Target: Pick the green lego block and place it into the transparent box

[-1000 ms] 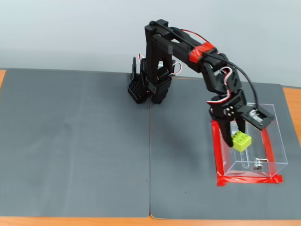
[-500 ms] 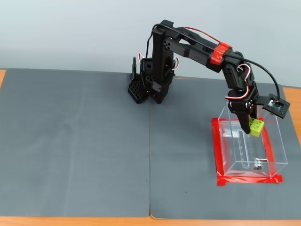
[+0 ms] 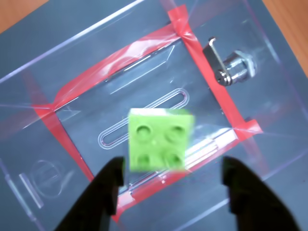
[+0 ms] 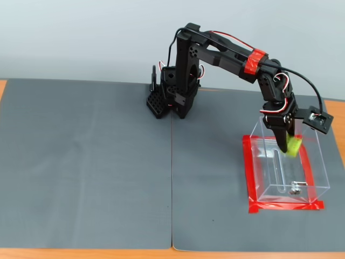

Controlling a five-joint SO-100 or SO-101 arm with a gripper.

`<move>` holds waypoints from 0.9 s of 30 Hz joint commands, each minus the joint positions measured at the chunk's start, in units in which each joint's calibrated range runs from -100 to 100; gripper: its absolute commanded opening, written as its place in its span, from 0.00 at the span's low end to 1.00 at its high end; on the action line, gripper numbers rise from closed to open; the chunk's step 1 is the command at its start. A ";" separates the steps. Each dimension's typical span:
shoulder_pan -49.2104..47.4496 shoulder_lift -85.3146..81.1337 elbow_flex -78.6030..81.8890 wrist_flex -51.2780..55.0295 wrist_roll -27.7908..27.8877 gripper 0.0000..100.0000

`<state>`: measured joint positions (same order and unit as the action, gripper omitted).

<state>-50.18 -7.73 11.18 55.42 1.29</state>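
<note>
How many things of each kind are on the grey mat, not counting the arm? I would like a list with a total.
Green lego block: 1, between the open fingers of the hand
Transparent box: 1, red tape around its base
Total: 2
</note>
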 commanded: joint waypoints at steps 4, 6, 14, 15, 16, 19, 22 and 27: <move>0.17 -1.21 -3.36 -0.21 -0.17 0.26; 0.24 -1.30 -3.36 0.22 -0.12 0.24; 2.85 -5.79 -10.05 9.60 0.29 0.02; 3.45 -6.64 -10.14 10.46 0.29 0.02; 4.04 -7.66 -10.23 11.33 0.29 0.02; 6.51 -11.13 -10.23 13.59 0.03 0.02; 11.13 -16.73 -9.06 15.85 -0.07 0.02; 22.77 -32.33 1.71 16.37 -0.12 0.02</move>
<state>-34.05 -29.91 7.41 71.47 1.05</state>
